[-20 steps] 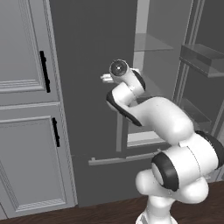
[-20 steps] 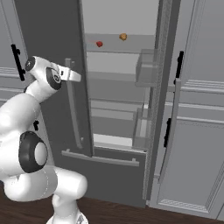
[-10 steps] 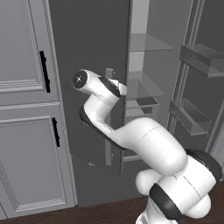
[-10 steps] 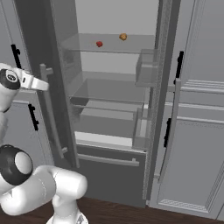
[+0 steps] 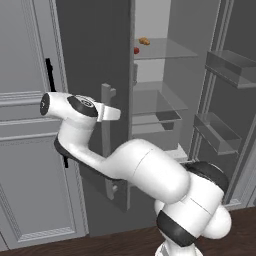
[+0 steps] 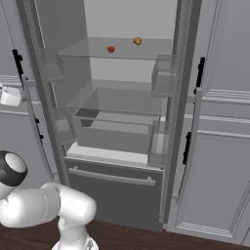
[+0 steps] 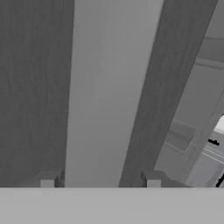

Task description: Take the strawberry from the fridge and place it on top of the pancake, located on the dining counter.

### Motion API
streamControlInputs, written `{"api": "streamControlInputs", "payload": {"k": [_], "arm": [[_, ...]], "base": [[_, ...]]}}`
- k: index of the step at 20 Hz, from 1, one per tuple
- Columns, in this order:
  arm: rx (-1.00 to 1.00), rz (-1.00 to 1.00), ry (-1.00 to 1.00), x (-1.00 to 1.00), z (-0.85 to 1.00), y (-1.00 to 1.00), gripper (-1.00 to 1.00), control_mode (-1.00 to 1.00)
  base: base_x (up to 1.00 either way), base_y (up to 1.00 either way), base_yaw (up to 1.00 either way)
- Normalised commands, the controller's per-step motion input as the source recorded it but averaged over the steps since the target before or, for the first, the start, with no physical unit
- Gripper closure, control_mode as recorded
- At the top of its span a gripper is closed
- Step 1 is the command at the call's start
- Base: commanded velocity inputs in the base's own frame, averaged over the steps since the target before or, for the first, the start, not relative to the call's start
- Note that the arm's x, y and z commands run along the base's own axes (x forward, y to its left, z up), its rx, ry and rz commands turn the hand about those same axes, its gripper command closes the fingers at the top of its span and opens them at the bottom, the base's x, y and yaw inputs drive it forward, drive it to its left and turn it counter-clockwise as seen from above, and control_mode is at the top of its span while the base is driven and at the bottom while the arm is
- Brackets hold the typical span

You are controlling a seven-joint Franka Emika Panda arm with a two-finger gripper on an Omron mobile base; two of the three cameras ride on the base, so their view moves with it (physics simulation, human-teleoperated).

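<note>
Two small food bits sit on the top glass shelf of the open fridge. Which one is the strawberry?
The strawberry is the red one, nearer the shelf's front edge and on the left in the right base view. The tan-orange lumpy item sits farther back, to its right.

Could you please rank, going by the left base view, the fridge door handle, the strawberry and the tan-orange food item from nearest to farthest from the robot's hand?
1. The fridge door handle, right at the hand, on the open left door.
2. The strawberry, on the top glass shelf, near its front.
3. The tan-orange food item, same shelf, farther back.
</note>
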Motion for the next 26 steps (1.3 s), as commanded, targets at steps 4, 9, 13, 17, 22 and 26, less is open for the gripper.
{"api": "streamControlInputs", "payload": {"k": [4,9,13,17,22,26], "arm": [[0.0,-0.02,-0.09,0.11,0.0,0.14,-1.0,-1.0],[0.01,0.06,-0.14,-0.08,-0.03,0.1,-1.0,-1.0],[0.06,0.24,-0.09,-0.63,-0.04,-0.01,-1.0,-1.0],[0.26,0.42,-0.04,-1.0,0.0,-0.71,-1.0,-1.0],[0.41,0.55,-0.06,-0.91,0.02,-0.76,-1.0,-1.0],[0.65,0.27,-0.01,-0.2,0.1,-1.0,-1.0,-1.0]], "base": [[0.0,0.0,0.0],[0.0,0.0,0.0],[0.0,0.0,0.0],[0.0,0.0,0.0],[0.0,0.0,0.0],[0.0,0.0,0.0]]}}
